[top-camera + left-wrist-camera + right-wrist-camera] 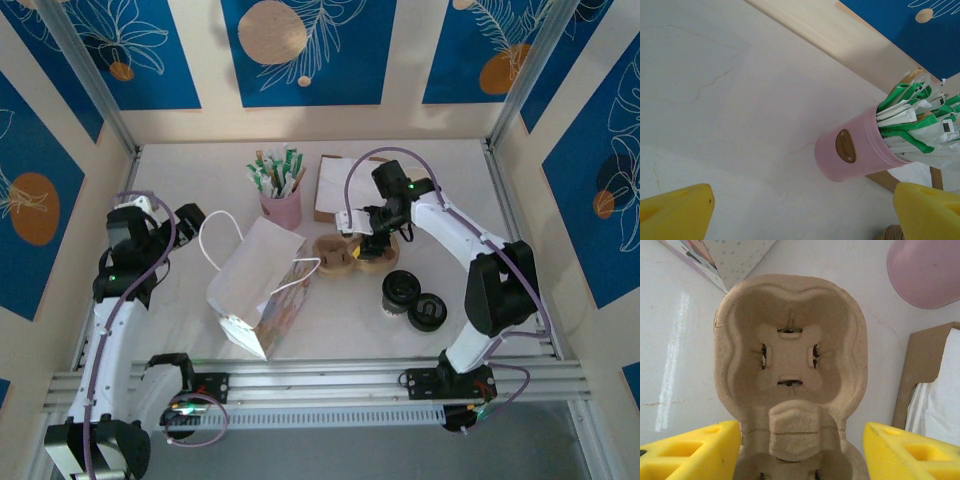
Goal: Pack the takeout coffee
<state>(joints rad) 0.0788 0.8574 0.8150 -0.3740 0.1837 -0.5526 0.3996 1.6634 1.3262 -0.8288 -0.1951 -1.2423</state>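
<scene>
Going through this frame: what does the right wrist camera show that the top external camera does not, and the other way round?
Right wrist, missing from top external: the cross-shaped cut flaps in the floor of the carrier pocket, and the yellow fingers spread either side of it.

Top external, missing from right wrist: the takeout coffee with its black lid, a second black lid beside it, the left hand, and the packets.

Both: the carrier, the right hand, the pink cup, the paper bag, the napkin box.
</scene>
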